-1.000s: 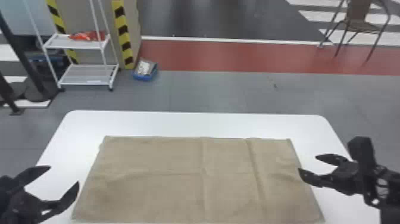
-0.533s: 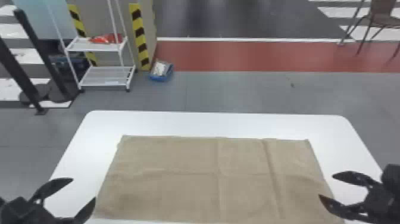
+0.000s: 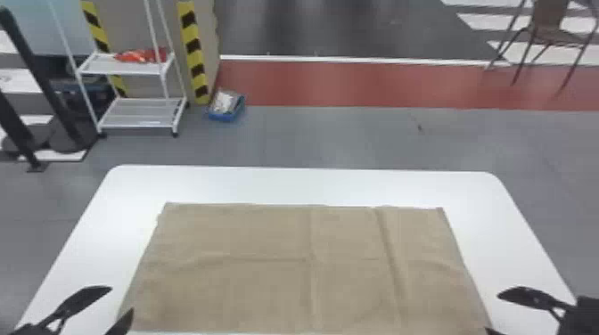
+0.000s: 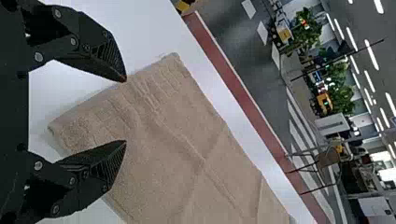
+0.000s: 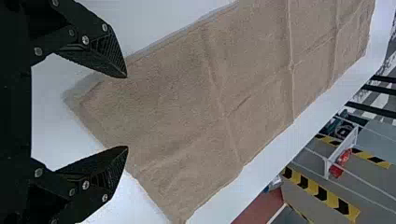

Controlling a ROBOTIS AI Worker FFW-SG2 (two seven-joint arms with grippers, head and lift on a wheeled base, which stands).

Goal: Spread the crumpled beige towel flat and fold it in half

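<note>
Towel flat between two open grippers; long axis runs side to side.
Left gripper (image 3: 121, 300), lower left of frame, and right gripper (image 3: 492, 312), lower right: fingers parted, nothing between them, each by a near corner. Which is nearer to the cloth: cannot tell. Beige towel (image 3: 285, 276) fills lower centre, creased, its long axis crossing from one gripper's side to the other's; single layer or already doubled, unclear. If a fold remains, both likely close inward on the near corners, then carry toward the far edge. White table (image 3: 294, 185) beyond.
</note>
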